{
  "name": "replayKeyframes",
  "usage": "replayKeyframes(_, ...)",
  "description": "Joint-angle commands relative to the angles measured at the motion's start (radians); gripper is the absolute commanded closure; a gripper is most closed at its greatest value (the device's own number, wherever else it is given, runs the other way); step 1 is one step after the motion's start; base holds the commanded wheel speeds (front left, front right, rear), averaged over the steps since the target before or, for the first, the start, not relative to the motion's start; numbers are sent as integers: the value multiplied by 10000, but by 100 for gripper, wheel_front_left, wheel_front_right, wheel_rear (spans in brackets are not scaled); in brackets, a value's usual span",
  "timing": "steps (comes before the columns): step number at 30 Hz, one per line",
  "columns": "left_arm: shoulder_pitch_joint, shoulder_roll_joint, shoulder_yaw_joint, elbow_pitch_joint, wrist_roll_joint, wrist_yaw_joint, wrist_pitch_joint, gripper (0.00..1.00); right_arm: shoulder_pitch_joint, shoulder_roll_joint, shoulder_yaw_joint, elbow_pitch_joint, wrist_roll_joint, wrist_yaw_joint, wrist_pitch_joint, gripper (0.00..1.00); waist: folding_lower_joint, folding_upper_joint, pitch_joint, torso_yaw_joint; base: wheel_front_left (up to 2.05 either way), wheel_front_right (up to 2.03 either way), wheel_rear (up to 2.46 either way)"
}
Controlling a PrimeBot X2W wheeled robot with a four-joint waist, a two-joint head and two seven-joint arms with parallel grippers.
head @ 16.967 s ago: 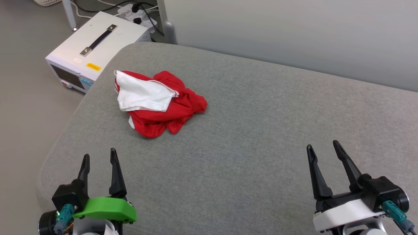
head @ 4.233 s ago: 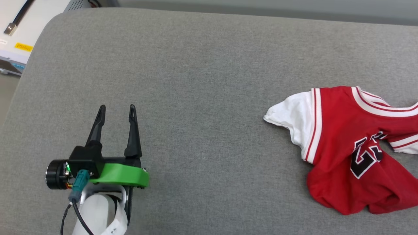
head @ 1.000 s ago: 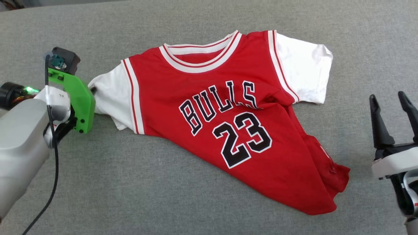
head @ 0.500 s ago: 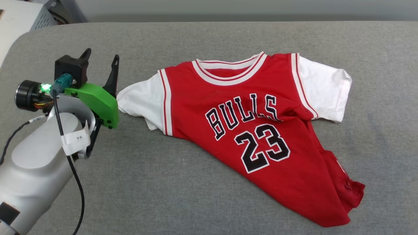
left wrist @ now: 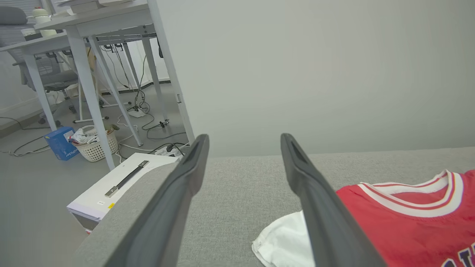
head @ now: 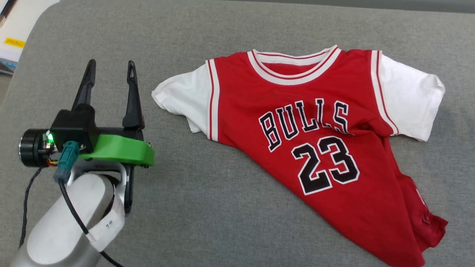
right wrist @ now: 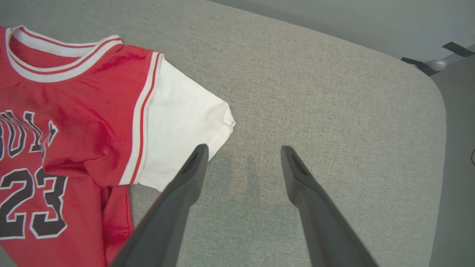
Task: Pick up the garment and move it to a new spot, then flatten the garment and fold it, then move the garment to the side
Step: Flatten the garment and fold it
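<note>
The garment [head: 308, 122], a red jersey with white sleeves, black lettering and the number 23, lies face up on the grey cushion [head: 230, 218], its lower part twisted toward the right. My left gripper [head: 110, 68] stands open and empty just left of the white left sleeve [head: 178, 98], clear of the cloth. In the left wrist view that gripper [left wrist: 243, 142] has the sleeve [left wrist: 285, 241] and collar at lower right. My right gripper [right wrist: 243, 152] is open and empty above bare cushion, beside the other white sleeve [right wrist: 178, 129].
A white box with a black handle [left wrist: 118, 185] sits on the floor past the cushion's left edge. Desks, cables, a basket [left wrist: 92, 142] and a blue box stand beyond it. A grey wall [left wrist: 315, 74] runs behind the cushion. The cushion's right edge [right wrist: 438, 111] drops to the floor.
My left gripper has drawn back to the left, its fingers turned up the view. The head camera has shifted, sliding the jersey right.
</note>
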Motion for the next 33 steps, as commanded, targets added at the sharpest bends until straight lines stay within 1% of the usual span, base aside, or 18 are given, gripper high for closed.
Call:
replayKeyframes(1, 381, -256, 312, -201, 297, 34, -55, 0, -305, -8, 101, 211, 2, -9, 234, 0, 0, 0, 597, 499, 0, 0, 0)
replayKeyframes(4, 892, -802, 837, -581, 828, -46, -56, 0, -735, 71, 218, 718, -123, -9, 590, 0, 0, 0, 974, 752, 0, 0, 0)
replayKeyframes(6, 1119, -1125, 1137, -687, 1102, -229, -56, 0, -1022, 159, 294, 1024, -292, -9, 644, 0, 0, 0, 1228, 907, 0, 0, 0)
replayKeyframes(13, 1187, -2097, 2018, -448, 1800, -1245, -56, 0, -1438, 621, 602, 2118, -542, -9, 364, 0, 0, 0, 1956, 1343, 0, 0, 0)
replayKeyframes(16, 1140, -2394, 2345, -236, 2071, -1613, -56, 0, -1181, 662, 1065, 2420, -630, -9, 229, 0, 0, 0, 2074, 1373, 0, 0, 0)
replayKeyframes(20, 1094, -2732, 2821, -2, 2469, -2054, -56, 0, -738, 702, 1502, 2680, -292, -9, 71, 0, 0, 0, 2059, 1284, 0, 0, 0)
replayKeyframes(21, 1090, -2760, 2899, 89, 2535, -2172, -56, 0, -698, 691, 1540, 2686, -229, -9, -51, 36, 0, 0, 2016, 1245, 0, 0, 0)
replayKeyframes(22, 1072, -2796, 3018, 173, 2623, -2292, -56, 0, -678, 670, 1590, 2625, -153, -9, -269, 100, 0, 0, 1956, 1187, 0, 0, 0)
replayKeyframes(25, 1019, -2832, 3312, 373, 2849, -2581, -56, 0, -755, 556, 1592, 2447, -9, -9, -1032, 100, 0, 0, 1731, 1001, 0, 0, 0)
replayKeyframes(28, 862, -2708, 3599, 620, 3050, -2998, -56, 0, -899, 398, 1555, 2182, 92, -9, -1956, 100, 0, 0, 1408, 747, 0, 0, 0)
replayKeyframes(33, 383, -2213, 3957, 1194, 3241, -3571, -57, 0, -882, -100, 1667, 1530, 434, -9, -2874, 100, 0, 0, 870, 293, 0, 0, 0)
